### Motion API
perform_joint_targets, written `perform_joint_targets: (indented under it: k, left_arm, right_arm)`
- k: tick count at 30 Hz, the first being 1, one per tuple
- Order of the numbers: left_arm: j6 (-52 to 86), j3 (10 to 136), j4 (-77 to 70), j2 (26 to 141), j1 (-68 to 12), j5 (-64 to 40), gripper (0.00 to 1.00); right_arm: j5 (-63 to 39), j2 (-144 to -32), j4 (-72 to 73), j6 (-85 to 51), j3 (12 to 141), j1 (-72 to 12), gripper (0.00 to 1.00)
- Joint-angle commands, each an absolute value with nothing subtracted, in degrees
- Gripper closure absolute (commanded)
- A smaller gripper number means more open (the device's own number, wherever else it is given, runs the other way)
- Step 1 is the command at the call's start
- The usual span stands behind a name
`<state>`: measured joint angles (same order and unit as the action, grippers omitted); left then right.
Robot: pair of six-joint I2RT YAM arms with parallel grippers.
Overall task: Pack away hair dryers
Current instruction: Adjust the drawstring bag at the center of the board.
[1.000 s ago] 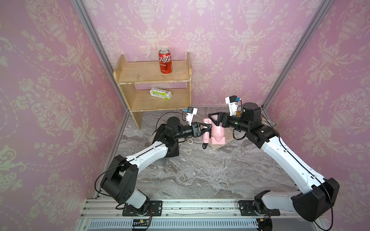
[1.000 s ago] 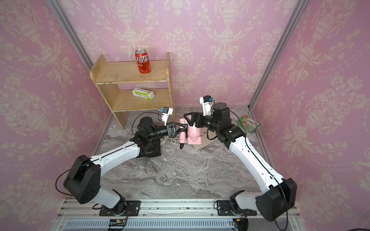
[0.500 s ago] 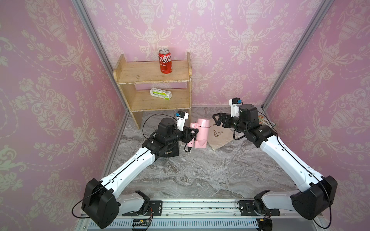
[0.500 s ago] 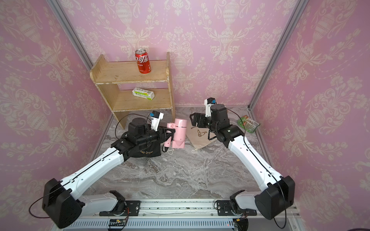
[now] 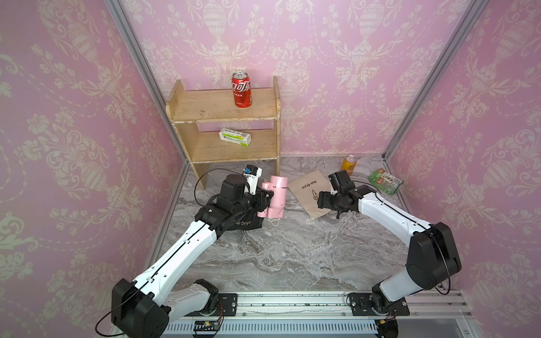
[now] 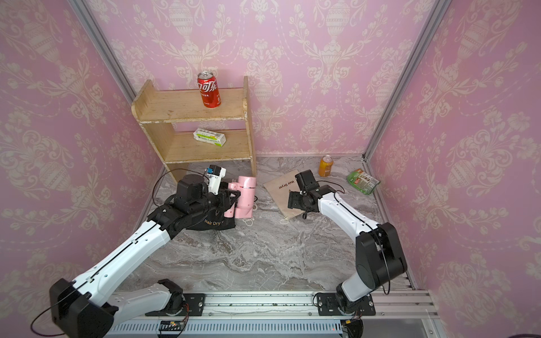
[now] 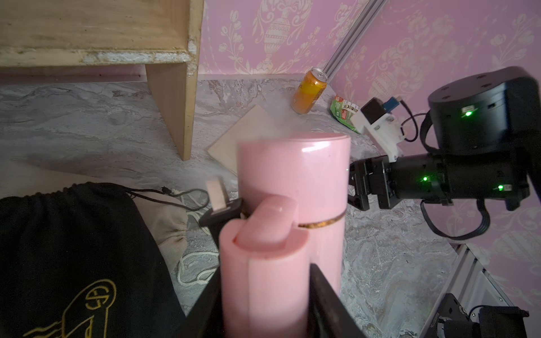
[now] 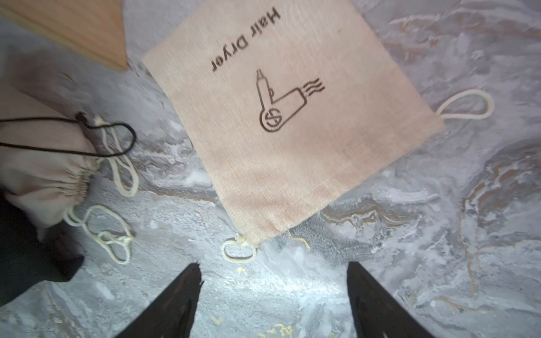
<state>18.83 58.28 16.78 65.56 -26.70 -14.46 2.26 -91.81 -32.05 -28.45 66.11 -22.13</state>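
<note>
A pale pink hair dryer (image 5: 276, 199) (image 6: 246, 199) (image 7: 292, 187) hangs above the marble floor, just right of a black pouch (image 5: 244, 224) (image 7: 73, 248) printed "Hair Dryer". My left gripper (image 5: 265, 202) (image 7: 263, 278) is shut on its folded handle. A flat beige pouch (image 5: 310, 193) (image 8: 292, 117) printed "Hair Dryer" lies to the right of the dryer. My right gripper (image 5: 322, 200) (image 8: 273, 264) hangs open over the floor at that pouch's near corner, holding nothing. A filled beige pouch (image 8: 44, 164) lies beside the black one.
A wooden shelf (image 5: 222, 108) stands at the back left with a red can (image 5: 241, 90) on top and a green-white box (image 5: 235, 137) below. An orange can (image 5: 348, 164) and a green packet (image 5: 385, 180) sit at the back right. Loose drawstrings (image 8: 117, 175) lie between the pouches.
My left arm has drawn back to the left, carrying the pink dryer off the beige pouch. The right gripper has moved away from the dryer, dropped over the pouch and narrowed a little.
</note>
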Motion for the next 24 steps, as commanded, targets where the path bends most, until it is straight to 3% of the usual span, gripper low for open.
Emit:
perform_joint_targets:
  k: [1,13,24]
  left_arm:
    - [17.28,61.24,16.86,63.12,-25.26,-13.27,0.89]
    - [17.58,62.09,17.54,61.01,-24.01,-14.21,0.89]
    - [18.18,62.81,18.91,59.61,-23.57,-14.12,0.89]
  right_arm:
    - [1.16,-95.76,-33.78,-27.55,66.69,-23.80,0.23]
    - [-1.80,-111.58,-32.83,-28.30,77.04,-25.97,0.29]
    - [-15.40,-118.62,-24.45,-39.88,85.60,-33.98,0.30]
